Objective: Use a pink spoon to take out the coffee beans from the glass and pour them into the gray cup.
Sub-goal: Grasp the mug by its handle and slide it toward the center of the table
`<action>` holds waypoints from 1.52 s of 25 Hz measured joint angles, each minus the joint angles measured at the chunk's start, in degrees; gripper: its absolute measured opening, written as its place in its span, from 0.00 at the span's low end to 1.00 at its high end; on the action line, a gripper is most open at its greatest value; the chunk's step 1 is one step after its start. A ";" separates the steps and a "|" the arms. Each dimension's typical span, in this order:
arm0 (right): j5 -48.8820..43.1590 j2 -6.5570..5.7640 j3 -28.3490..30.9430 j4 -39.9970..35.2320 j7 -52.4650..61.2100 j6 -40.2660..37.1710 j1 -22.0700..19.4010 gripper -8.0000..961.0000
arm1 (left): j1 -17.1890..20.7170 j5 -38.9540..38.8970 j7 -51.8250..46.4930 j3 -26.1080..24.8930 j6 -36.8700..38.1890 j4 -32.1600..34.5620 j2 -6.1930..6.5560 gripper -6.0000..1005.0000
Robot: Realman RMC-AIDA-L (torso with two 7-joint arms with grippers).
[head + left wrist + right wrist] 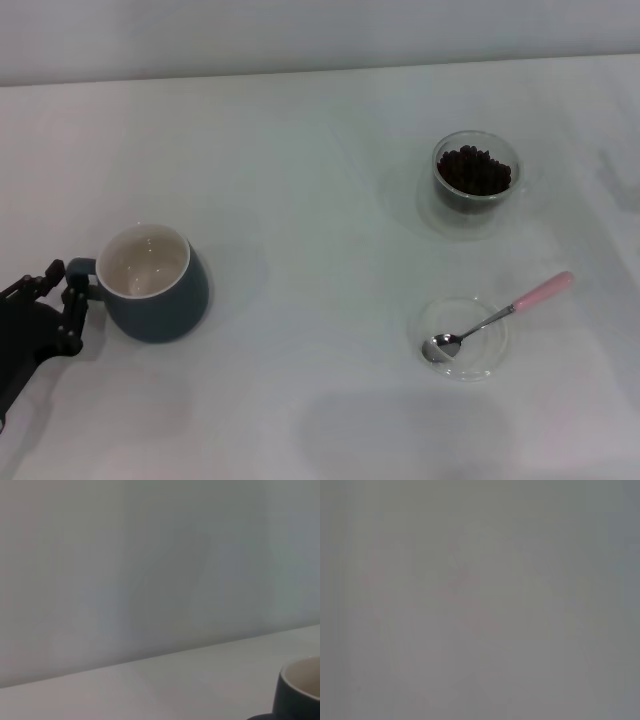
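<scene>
The gray cup stands upright at the left of the table, its cream inside bare, its loop handle toward my left gripper. That gripper is partly open, its fingers around the handle and closing on it. The cup's rim also shows in the left wrist view. The glass stands at the far right, filled with coffee beans. The pink spoon lies nearer on the right, its metal bowl in a flat clear saucer and its pink handle pointing away to the right. My right gripper is out of view.
The white table runs back to a pale wall. The right wrist view shows only a blank grey surface.
</scene>
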 joint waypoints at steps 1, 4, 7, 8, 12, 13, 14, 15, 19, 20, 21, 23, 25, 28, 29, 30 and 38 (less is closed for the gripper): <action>0.00 0.00 0.00 0.01 0.00 0.00 0.00 0.91 | -0.09 0.02 0.04 0.11 0.00 0.01 0.00 0.26; 0.00 0.00 0.00 0.01 0.00 0.00 0.00 0.91 | -0.24 0.03 0.09 0.23 -0.03 0.02 0.00 0.25; 0.00 0.00 0.00 -0.03 0.00 0.00 -0.02 0.91 | -0.48 0.09 0.10 0.24 -0.03 0.04 0.00 0.22; 0.00 0.00 0.00 -0.05 0.00 0.00 -0.02 0.91 | -0.62 0.12 0.09 0.25 -0.03 0.04 0.00 0.20; 0.00 0.00 0.00 -0.13 0.00 0.00 -0.03 0.91 | -1.51 1.41 -0.09 0.27 -0.03 0.04 -0.02 0.11; 0.00 0.00 0.00 -0.16 0.00 0.00 -0.03 0.91 | -1.84 1.82 -0.15 0.26 -0.04 0.04 -0.05 0.11; 0.00 0.00 0.00 -0.19 0.00 0.00 -0.03 0.91 | -2.25 2.20 -0.21 0.27 -0.03 0.04 -0.09 0.11; 0.00 0.00 0.00 -0.21 0.00 0.00 -0.03 0.91 | -2.61 2.63 -0.25 0.26 -0.03 0.03 -0.11 0.11; 0.00 0.00 0.00 -0.23 0.00 0.00 -0.03 0.91 | -4.46 4.54 -0.31 0.26 -0.04 -0.22 -0.20 0.11; 0.00 0.00 0.00 -0.24 0.00 0.00 -0.04 0.91 | -5.03 5.20 -0.36 0.26 -0.06 -0.34 -0.22 0.11; 0.00 -0.01 0.00 -0.25 0.00 0.00 -0.04 0.91 | -5.03 5.20 -0.36 0.26 -0.06 -0.34 -0.22 0.11; 0.00 0.00 0.00 -0.25 0.00 0.00 -0.04 0.91 | -6.28 6.85 -0.46 0.25 -0.38 -0.39 -0.27 0.11; 0.00 0.00 0.00 -0.25 0.00 0.01 -0.04 0.91 | -7.10 8.00 -0.69 0.25 -0.90 -0.41 -0.31 0.11; 0.00 0.00 0.00 -0.25 -0.01 0.01 -0.03 0.91 | -9.78 11.61 -3.12 0.26 -3.22 -0.41 -0.35 0.11; 0.00 0.00 0.00 -0.25 -0.02 0.00 -0.04 0.91 | -10.60 12.82 -4.22 0.26 -4.04 -0.40 -0.35 0.11; 0.00 0.00 0.00 -0.25 -0.03 0.00 -0.04 0.91 | -10.60 12.82 -4.22 0.26 -4.04 -0.40 -0.35 0.11; 0.06 0.00 0.00 -0.25 -0.25 -0.06 -0.04 0.91 | -16.04 18.78 -10.21 0.26 -8.05 -0.01 -0.42 0.11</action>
